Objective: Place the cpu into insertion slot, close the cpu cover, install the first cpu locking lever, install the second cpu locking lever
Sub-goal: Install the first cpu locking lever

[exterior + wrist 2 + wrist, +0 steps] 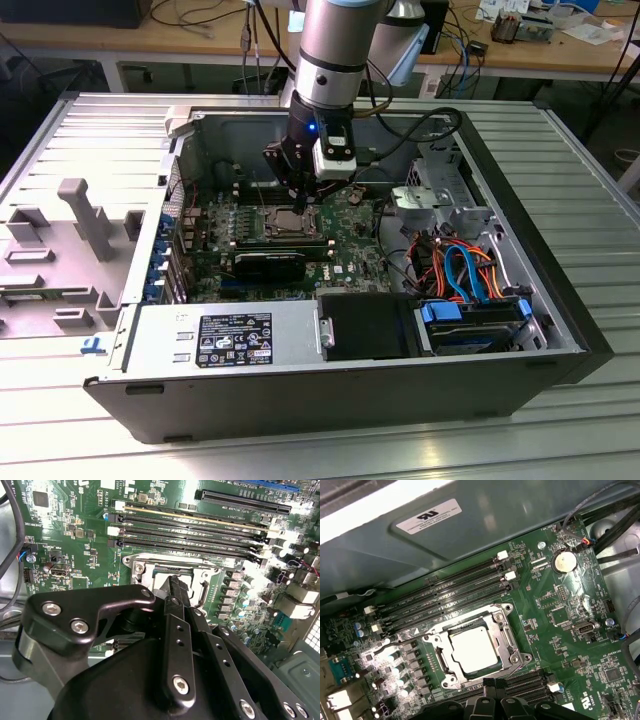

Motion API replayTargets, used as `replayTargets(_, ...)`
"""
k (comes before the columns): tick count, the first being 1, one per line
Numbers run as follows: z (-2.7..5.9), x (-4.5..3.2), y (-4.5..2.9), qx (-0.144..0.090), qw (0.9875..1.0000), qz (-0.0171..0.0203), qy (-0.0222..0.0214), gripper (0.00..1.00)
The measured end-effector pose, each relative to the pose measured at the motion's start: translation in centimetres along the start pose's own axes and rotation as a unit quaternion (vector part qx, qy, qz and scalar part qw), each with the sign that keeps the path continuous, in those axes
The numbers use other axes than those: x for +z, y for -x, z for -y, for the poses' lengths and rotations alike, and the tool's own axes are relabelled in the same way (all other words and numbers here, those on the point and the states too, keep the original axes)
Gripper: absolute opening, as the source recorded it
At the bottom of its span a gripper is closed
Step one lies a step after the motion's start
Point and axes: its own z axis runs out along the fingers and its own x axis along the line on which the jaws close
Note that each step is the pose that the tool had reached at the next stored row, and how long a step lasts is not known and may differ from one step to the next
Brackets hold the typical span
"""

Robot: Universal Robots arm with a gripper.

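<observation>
Gripper poised over the seated chip

The gripper (pixel 490 692), fingers pressed together and holding nothing, hangs just above the cpu cover (pixel 507 635), which lies flat around the cpu (pixel 475 650) in the insertion slot (pixel 172 570); any press should stay on the frame's edge.

The cpu (pixel 474 649), a flat shiny grey square, lies flat inside the insertion slot (pixel 512 656) on the green board. The cpu cover (pixel 470 625), a thin silver frame, lies shut around the cpu.
</observation>
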Motion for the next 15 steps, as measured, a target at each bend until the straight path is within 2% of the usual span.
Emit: replayTargets(15,0.00,0.00,0.00,-0.005,1.0000,0.0005,-0.0003,0.11)
